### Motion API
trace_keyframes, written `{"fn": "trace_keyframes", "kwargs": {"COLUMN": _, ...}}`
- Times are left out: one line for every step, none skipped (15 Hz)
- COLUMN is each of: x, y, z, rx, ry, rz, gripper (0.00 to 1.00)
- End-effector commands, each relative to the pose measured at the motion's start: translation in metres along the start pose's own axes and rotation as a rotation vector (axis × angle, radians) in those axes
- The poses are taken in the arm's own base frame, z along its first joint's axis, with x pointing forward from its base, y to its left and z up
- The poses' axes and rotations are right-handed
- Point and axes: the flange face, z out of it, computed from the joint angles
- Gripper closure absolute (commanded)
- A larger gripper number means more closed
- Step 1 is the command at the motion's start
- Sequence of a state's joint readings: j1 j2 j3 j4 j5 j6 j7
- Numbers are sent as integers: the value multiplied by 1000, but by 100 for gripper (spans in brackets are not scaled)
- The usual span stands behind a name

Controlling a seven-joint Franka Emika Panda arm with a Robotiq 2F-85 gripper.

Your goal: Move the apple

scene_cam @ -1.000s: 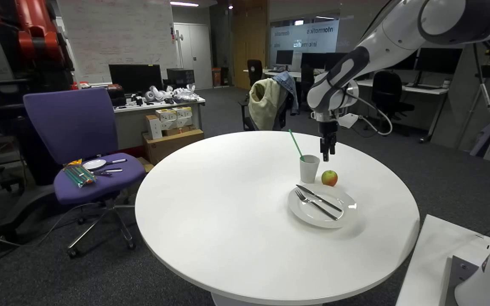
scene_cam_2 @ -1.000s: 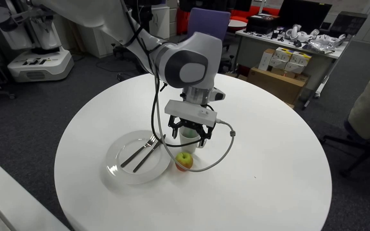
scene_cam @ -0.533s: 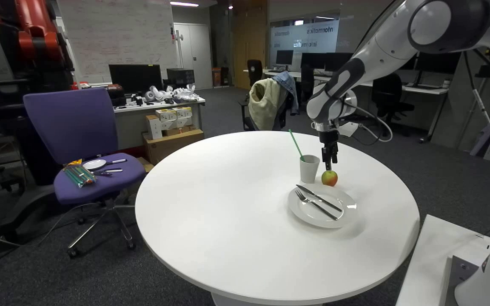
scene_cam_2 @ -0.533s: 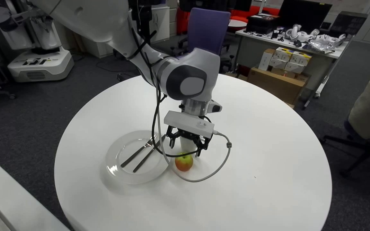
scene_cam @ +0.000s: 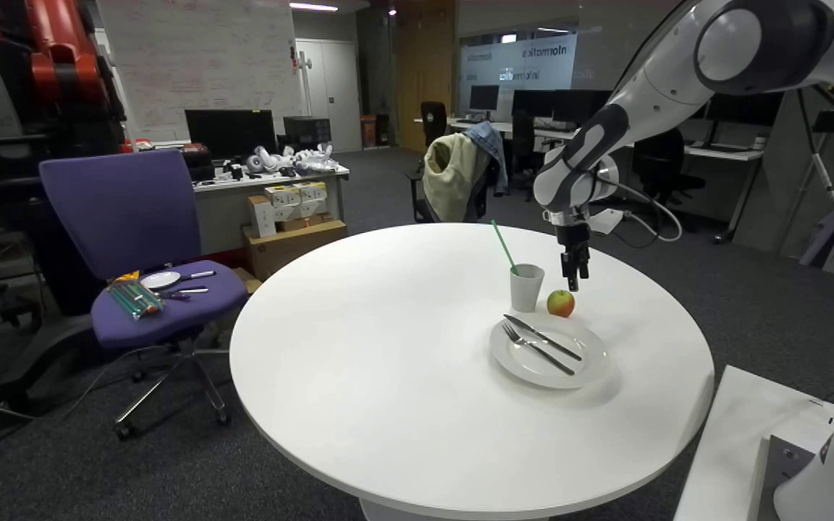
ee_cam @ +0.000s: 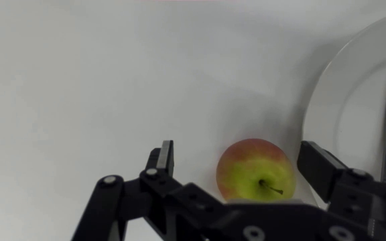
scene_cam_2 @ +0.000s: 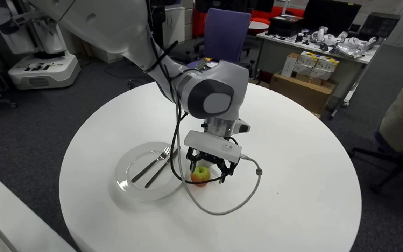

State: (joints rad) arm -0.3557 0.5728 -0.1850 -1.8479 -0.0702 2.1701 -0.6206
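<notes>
Find pincer spread wide, grasping nothing. Locate apple on bench, just off plate's 12 o'clock, in an exterior view. Note risk of 3 o'clock finger, wrist view, striking plate on descent, given tight apple-to-plate gap.

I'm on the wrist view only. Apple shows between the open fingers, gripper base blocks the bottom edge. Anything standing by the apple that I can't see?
Observer: Yes. In an exterior view, a white cup with a green straw in it stands beside the apple.
Operator: Noted. Anything loose I could snag?
Observer: Possibly. In an exterior view, a black cable hanging from the arm crosses in front of the apple; I can't tell whether it touches.
</notes>
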Motion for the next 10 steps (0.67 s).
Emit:
{"fn": "trace_keyframes", "kwargs": {"x": -4, "y": 1, "z": 4, "rx": -16, "ry": -3, "rz": -9, "gripper": 0}}
{"fn": "trace_keyframes", "kwargs": {"x": -3, "y": -1, "z": 6, "rx": -14, "ry": -3, "rz": -19, "gripper": 0}}
{"fn": "trace_keyframes", "kwargs": {"x": -2, "y": -3, "z": 7, "rx": -10, "ry": -2, "rz": -27, "gripper": 0}}
{"fn": "trace_keyframes", "kwargs": {"x": -1, "y": -4, "z": 9, "rx": -6, "ry": -3, "rz": -34, "gripper": 0}}
{"fn": "trace_keyframes", "kwargs": {"x": 0, "y": -6, "z": 11, "rx": -3, "ry": -5, "rz": -40, "gripper": 0}}
{"fn": "trace_keyframes", "kwargs": {"x": 2, "y": -8, "z": 12, "rx": -1, "ry": -4, "rz": -42, "gripper": 0}}
{"fn": "trace_keyframes", "kwargs": {"x": 5, "y": -10, "z": 14, "rx": -1, "ry": -2, "rz": -43, "gripper": 0}}
{"fn": "trace_keyframes", "kwargs": {"x": 6, "y": -11, "z": 14, "rx": -2, "ry": 3, "rz": -44, "gripper": 0}}
{"fn": "trace_keyframes", "kwargs": {"x": 6, "y": -12, "z": 14, "rx": -4, "ry": 7, "rz": -45, "gripper": 0}}
{"fn": "trace_keyframes", "kwargs": {"x": 7, "y": -13, "z": 14, "rx": -2, "ry": 9, "rz": -47, "gripper": 0}}
